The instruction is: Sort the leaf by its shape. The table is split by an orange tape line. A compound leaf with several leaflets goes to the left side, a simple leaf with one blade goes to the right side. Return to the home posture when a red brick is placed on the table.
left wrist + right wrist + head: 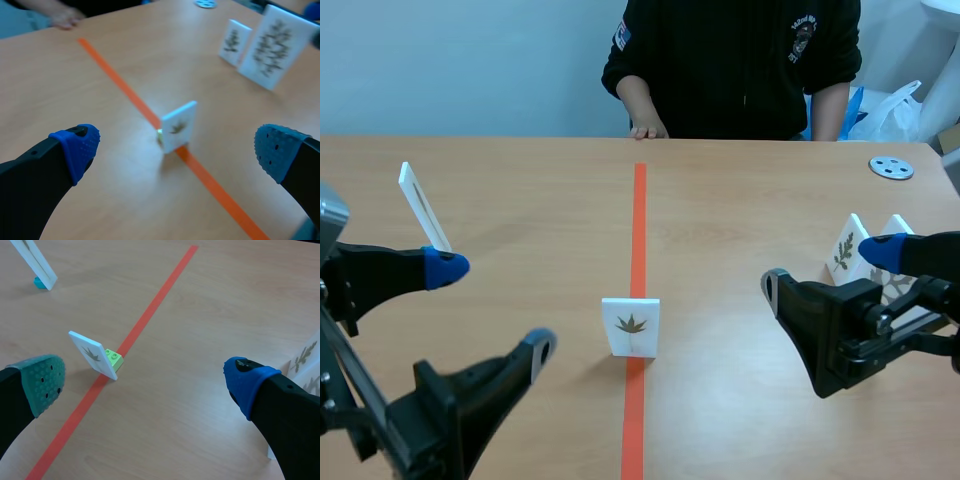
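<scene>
One white leaf card stands upright on the orange tape line, near-middle of the table. A green brick touches its far side.

Left gripper: fingers spread wide, holding nothing, low at near left, well apart from the leaf card.

Right gripper: fingers also spread wide, holding nothing, out to the right.

Wood shows on both sides of the leaf card. A pair of cards stands just behind the right gripper. A lone card tilts at far left. A person sits at the far edge.
</scene>
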